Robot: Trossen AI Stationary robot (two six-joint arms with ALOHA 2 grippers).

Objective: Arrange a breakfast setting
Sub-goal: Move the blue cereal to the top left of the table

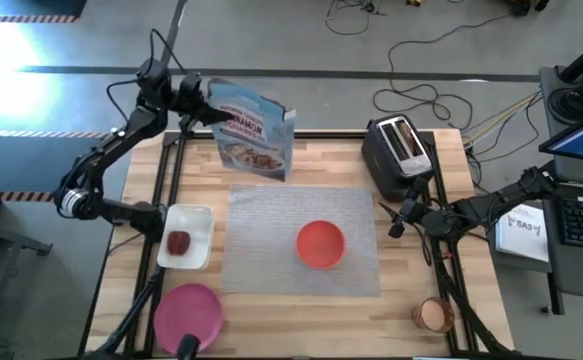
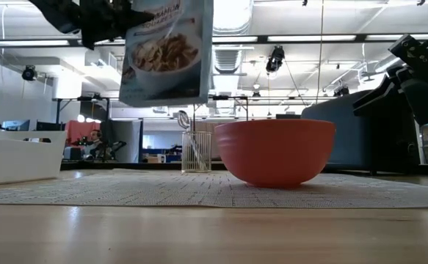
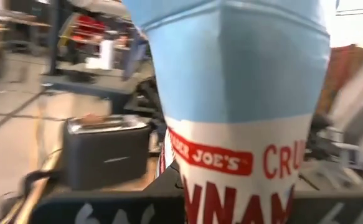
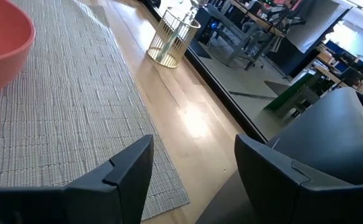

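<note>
My left gripper point(image 1: 207, 106) is shut on a blue cereal box point(image 1: 255, 136) that it holds in the air over the table's far left part. The box also fills the left wrist view point(image 3: 237, 99). A red-orange bowl point(image 1: 320, 244) rests on its base on the grey woven placemat point(image 1: 271, 215) in the middle. A dark-red fruit point(image 1: 178, 243) lies in the white tray point(image 1: 199, 218). The pink plate point(image 1: 187, 312) sits near the front left, and the orange-tinted cup point(image 1: 434, 314) at the front right. My right gripper point(image 1: 396, 222) waits open by the mat's right edge. My left gripper holds the cereal box by its upper left corner point(image 2: 129, 22), with the fingers coming level from the table's left side. The box hangs lifted clear of the table point(image 2: 166, 55), roughly upright and a little tilted. The gripper's body hides the fingers' exact place on the box.
A black toaster point(image 1: 399, 152) stands at the far right of the table. A wire holder point(image 2: 196, 151) with a spoon point(image 2: 183, 117) in it stands behind the bowl point(image 2: 274, 150). Bare wood lies in front of the mat.
</note>
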